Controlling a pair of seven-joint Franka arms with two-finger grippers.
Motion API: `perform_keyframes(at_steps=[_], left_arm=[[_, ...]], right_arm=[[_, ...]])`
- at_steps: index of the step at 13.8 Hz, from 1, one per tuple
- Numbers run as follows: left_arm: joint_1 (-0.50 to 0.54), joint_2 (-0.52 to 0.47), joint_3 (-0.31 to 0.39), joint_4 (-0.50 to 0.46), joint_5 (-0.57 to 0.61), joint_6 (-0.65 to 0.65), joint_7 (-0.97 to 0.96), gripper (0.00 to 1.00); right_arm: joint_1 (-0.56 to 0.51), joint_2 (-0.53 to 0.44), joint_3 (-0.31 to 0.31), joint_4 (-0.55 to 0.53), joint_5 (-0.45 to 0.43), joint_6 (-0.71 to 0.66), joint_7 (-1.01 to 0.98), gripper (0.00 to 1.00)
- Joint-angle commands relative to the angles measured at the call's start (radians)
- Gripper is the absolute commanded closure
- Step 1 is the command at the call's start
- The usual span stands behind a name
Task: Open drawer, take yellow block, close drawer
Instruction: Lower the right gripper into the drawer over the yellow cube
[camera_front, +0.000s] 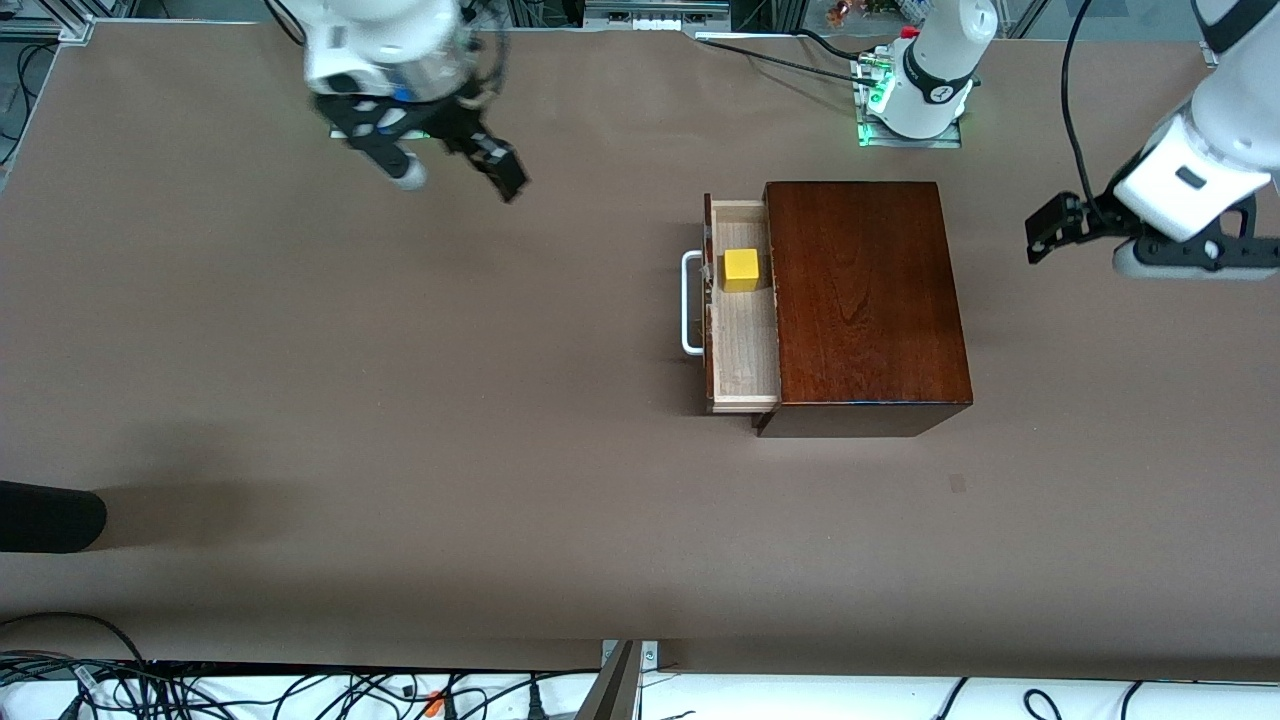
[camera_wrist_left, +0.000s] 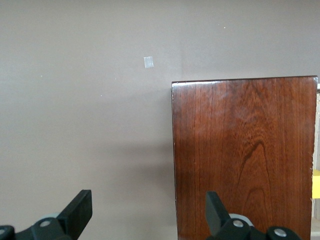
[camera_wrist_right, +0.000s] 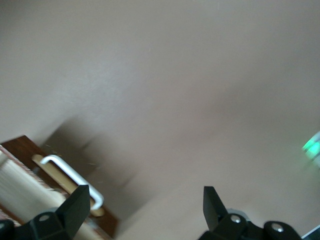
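Hands hang spread and empty over the bench (camera_front: 300, 400): the right hand (camera_front: 455, 175) toward its own arm's end, the left hand (camera_front: 1085, 240) beside the wooden box (camera_front: 865, 300). Between them, the drawer (camera_front: 742, 340) stands pulled out, handle (camera_front: 690, 303) toward the right arm, the yellow block (camera_front: 741, 268) inside.
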Motion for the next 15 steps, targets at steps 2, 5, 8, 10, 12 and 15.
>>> perform_keyframes(at_steps=[2,5,8,10,12,15], left_arm=[[0.017,-0.033,-0.009,0.011,-0.009,-0.024,0.099,0.00],[0.015,0.001,-0.015,0.079,-0.009,-0.088,0.100,0.00],[0.015,0.004,-0.010,0.082,-0.010,-0.086,0.105,0.00],[0.015,0.010,-0.010,0.090,-0.010,-0.088,0.104,0.00],[0.015,0.020,-0.010,0.102,-0.010,-0.088,0.105,0.00],[0.015,0.024,-0.016,0.113,-0.009,-0.088,0.101,0.00]], right_arm=[[0.120,0.098,-0.005,0.023,-0.002,0.115,0.375,0.00],[0.195,0.197,-0.007,0.062,-0.008,0.195,0.574,0.00],[0.276,0.341,-0.008,0.200,-0.097,0.215,0.788,0.00],[0.325,0.426,-0.013,0.277,-0.143,0.222,0.871,0.00],[0.364,0.498,-0.015,0.340,-0.189,0.260,0.961,0.00],[0.426,0.584,-0.040,0.405,-0.241,0.320,1.059,0.00]])
